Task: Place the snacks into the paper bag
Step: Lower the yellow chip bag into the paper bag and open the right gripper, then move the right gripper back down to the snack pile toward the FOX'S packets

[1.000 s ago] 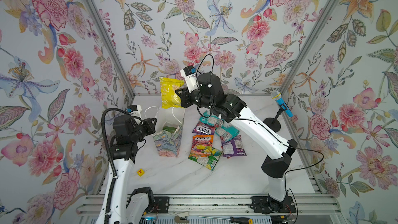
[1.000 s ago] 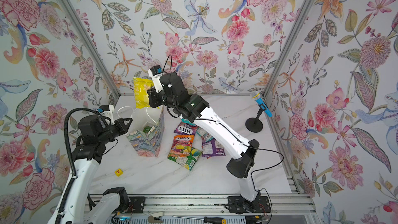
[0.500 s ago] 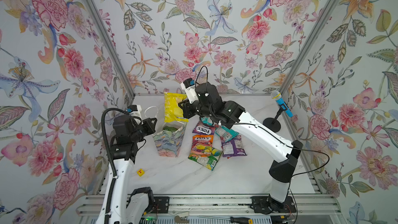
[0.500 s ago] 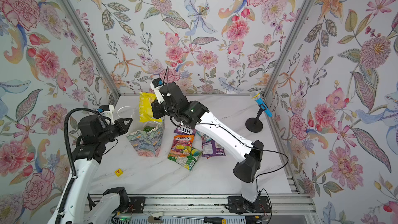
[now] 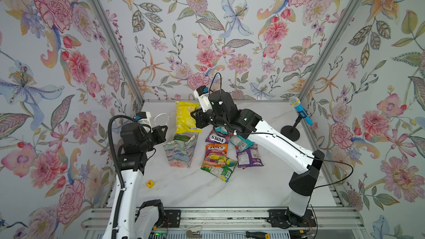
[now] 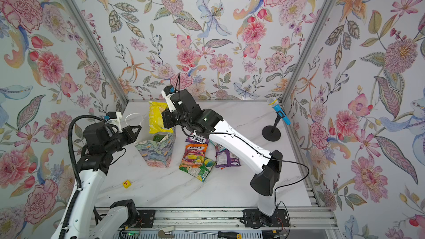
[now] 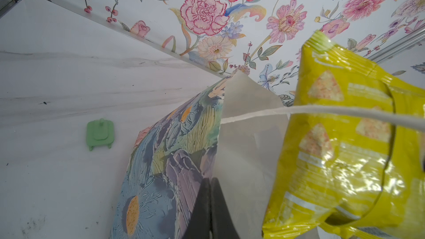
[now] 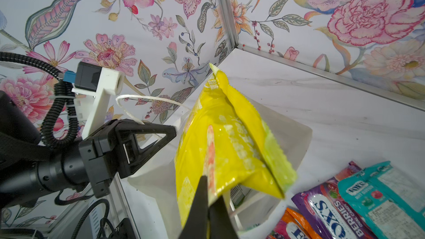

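The paper bag (image 5: 181, 150) (image 6: 156, 151) stands upright left of the middle, with a green packet (image 5: 184, 137) inside. My left gripper (image 5: 164, 132) (image 6: 138, 131) (image 7: 210, 185) is shut on the bag's left rim (image 7: 220, 148), and the white cord handle (image 7: 322, 111) loops above it. My right gripper (image 5: 195, 120) (image 6: 164, 119) (image 8: 209, 194) is shut on a yellow snack packet (image 5: 185, 118) (image 6: 158, 117) (image 7: 345, 145) (image 8: 225, 139) that hangs upright with its lower end at the bag's mouth. Several more snacks (image 5: 216, 155) (image 6: 195, 155) lie right of the bag, among them a purple FOX'S packet (image 8: 328, 205) and a teal one (image 8: 386, 194).
A blue toy microphone on a black stand (image 5: 299, 111) is at the back right. A small yellow cube (image 5: 150, 183) lies in front of the left arm. A green plastic piece (image 7: 100, 132) sits on the table behind the bag. A screwdriver (image 5: 253, 234) lies on the front rail.
My right gripper has come down and forward with the yellow packet, from high behind the bag to its mouth. The left arm and the bag have not moved.
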`<act>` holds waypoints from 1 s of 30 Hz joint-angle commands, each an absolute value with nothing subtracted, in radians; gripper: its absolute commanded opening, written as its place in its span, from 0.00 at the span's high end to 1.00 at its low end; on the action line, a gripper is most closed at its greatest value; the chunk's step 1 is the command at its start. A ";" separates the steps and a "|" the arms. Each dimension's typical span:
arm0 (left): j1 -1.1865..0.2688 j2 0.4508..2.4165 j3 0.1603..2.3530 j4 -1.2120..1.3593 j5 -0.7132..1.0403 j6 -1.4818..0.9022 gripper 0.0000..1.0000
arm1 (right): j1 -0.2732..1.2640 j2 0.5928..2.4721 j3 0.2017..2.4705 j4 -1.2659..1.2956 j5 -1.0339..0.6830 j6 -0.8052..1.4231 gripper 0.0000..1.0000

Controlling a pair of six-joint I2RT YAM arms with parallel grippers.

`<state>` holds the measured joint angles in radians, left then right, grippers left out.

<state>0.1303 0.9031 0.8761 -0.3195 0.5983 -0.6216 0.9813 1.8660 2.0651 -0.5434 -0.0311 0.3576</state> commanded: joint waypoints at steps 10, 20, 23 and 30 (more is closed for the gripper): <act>0.124 0.879 0.867 -0.301 0.615 -0.623 1.00 | 0.994 1.946 2.124 -0.589 -0.037 0.392 0.92; 0.123 0.879 0.864 -0.298 0.615 -0.621 1.00 | 0.975 1.855 2.123 -0.557 0.011 0.354 0.52; 0.123 0.877 0.863 -0.298 0.615 -0.621 1.00 | 0.958 1.804 2.067 -0.521 0.015 0.354 0.51; 0.124 0.881 0.863 -0.295 0.616 -0.623 1.00 | 0.905 1.629 1.807 -0.391 0.037 0.384 0.48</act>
